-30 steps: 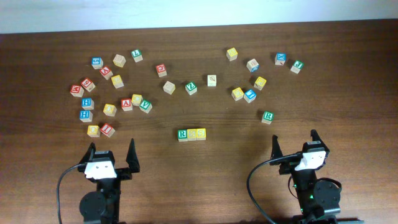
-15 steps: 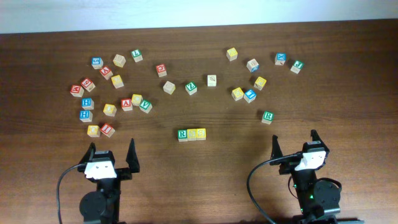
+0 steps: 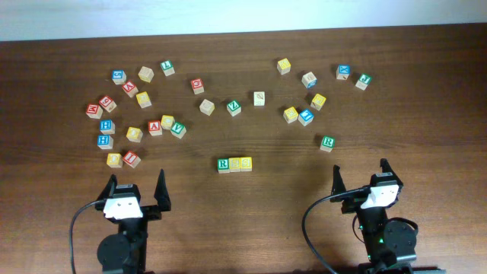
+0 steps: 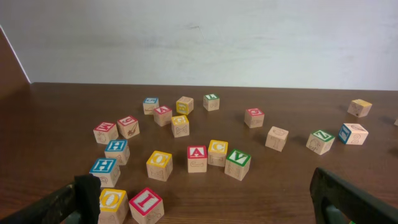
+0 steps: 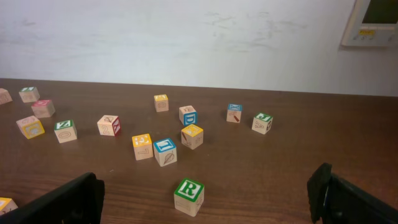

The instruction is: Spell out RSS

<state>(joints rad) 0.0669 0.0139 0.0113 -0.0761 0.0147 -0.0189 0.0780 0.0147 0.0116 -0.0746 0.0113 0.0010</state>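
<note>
A green-framed R cube [image 3: 223, 164] and two yellow-faced cubes [image 3: 234, 164] [image 3: 245, 164] stand touching in a row at the table's middle front, R on the left. My left gripper [image 3: 137, 185] is open and empty near the front edge, left of the row. My right gripper [image 3: 360, 175] is open and empty near the front edge, right of the row. The row does not show in the left wrist view.
Several loose letter cubes lie scattered across the back of the table, a cluster at the left [image 3: 135, 114] and another at the right [image 3: 304, 116]. A second green R cube [image 3: 327, 142] [image 5: 188, 196] sits alone ahead of my right gripper.
</note>
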